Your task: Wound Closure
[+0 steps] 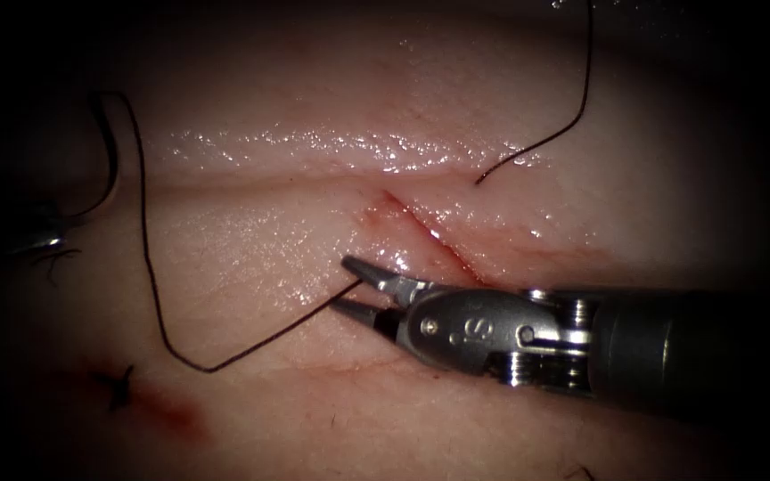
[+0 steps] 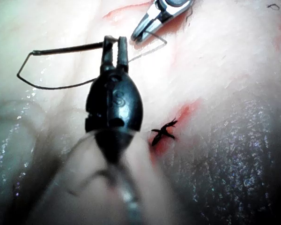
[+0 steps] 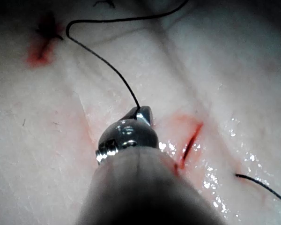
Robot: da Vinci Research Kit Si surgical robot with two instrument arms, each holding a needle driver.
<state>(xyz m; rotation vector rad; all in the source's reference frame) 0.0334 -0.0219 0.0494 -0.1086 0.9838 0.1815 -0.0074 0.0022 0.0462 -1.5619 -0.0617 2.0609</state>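
The cut (image 1: 425,239) runs as a short red line across the pale tissue (image 1: 251,240). My right tool's jaws (image 1: 340,282) stand open just left of the cut, and the dark thread (image 1: 149,267) runs in between them; the right wrist view has the thread (image 3: 107,63) ending at these jaws (image 3: 140,112). At the far left my left tool (image 1: 46,239) is shut on the curved needle (image 1: 118,151), which is out of the tissue. In the left wrist view its jaws (image 2: 113,42) grip the needle (image 2: 65,48) near one end.
A thread goes into the tissue right of the cut and leads away to the far edge. A knotted stitch with cut ends (image 1: 119,387) sits in red fluid at the near left, also seen as a knot (image 2: 163,132).
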